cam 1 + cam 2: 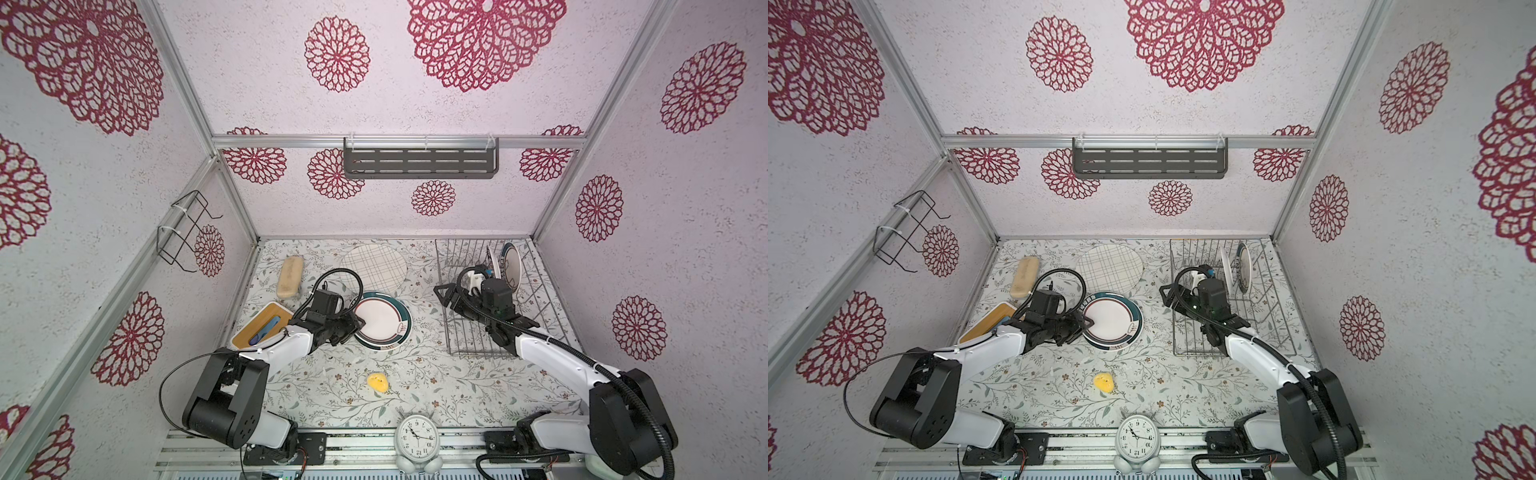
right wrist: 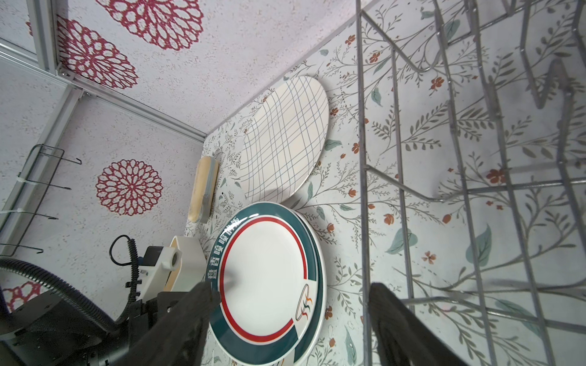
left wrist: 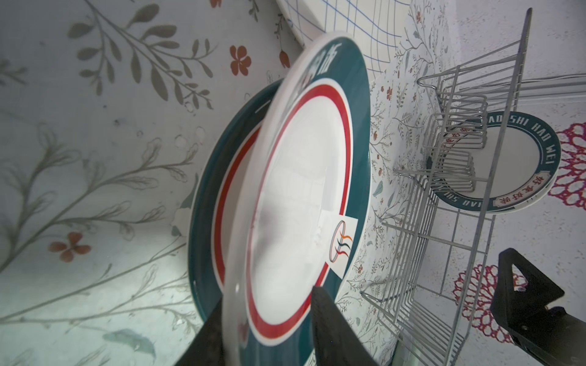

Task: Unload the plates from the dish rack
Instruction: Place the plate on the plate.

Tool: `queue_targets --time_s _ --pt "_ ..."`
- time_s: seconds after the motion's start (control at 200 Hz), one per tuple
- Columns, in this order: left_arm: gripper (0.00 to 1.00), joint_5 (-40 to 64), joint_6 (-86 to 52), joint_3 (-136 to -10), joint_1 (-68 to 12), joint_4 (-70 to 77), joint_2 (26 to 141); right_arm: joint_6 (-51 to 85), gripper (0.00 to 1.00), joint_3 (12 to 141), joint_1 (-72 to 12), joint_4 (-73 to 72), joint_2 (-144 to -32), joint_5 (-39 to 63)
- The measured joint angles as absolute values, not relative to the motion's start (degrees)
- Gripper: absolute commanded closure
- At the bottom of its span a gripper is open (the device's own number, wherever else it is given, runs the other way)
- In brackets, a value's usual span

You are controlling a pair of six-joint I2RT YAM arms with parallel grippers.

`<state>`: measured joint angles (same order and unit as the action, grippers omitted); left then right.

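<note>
Two teal-and-red-rimmed plates (image 1: 384, 322) (image 1: 1115, 322) lie stacked on the table, the upper one (image 3: 301, 174) (image 2: 266, 279) over the lower one (image 3: 206, 190). My left gripper (image 1: 357, 324) (image 3: 269, 298) is at the stack's left rim. The upper plate's edge sits between its jaws, which stand wider than that edge. The cream grid plate (image 1: 374, 270) (image 2: 285, 142) lies flat behind the stack. Two more plates (image 1: 509, 266) (image 3: 507, 164) stand upright at the far end of the dish rack (image 1: 478, 332) (image 2: 444, 190). My right gripper (image 1: 451, 297) (image 2: 295, 286) hangs open and empty over the rack's left side.
A tan sponge bar (image 1: 289, 276) and a white box with a wooden lid (image 1: 262, 328) sit at the table's left. A yellow lump (image 1: 378, 382) lies near the front, an alarm clock (image 1: 417, 440) at the front edge. A slotted shelf (image 1: 420, 162) and a black wire holder (image 1: 183, 232) hang on the walls.
</note>
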<state>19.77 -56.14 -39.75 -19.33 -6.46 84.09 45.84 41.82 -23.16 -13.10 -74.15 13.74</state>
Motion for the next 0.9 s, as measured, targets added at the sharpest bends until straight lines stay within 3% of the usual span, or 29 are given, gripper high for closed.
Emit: queue_targets --time_s 0.375,0.901 --pt "0.39 17.3 -52.4 -44.2 -19.3 -13.6 83.9 45.4 0.18 42.5 -23.2 -12.7 -74.1 13.7" --pt "0.25 13.8 -47.5 -49.4 -19.7 -21.8 87.4 44.5 0.17 44.0 -23.2 -11.4 -74.1 13.3"
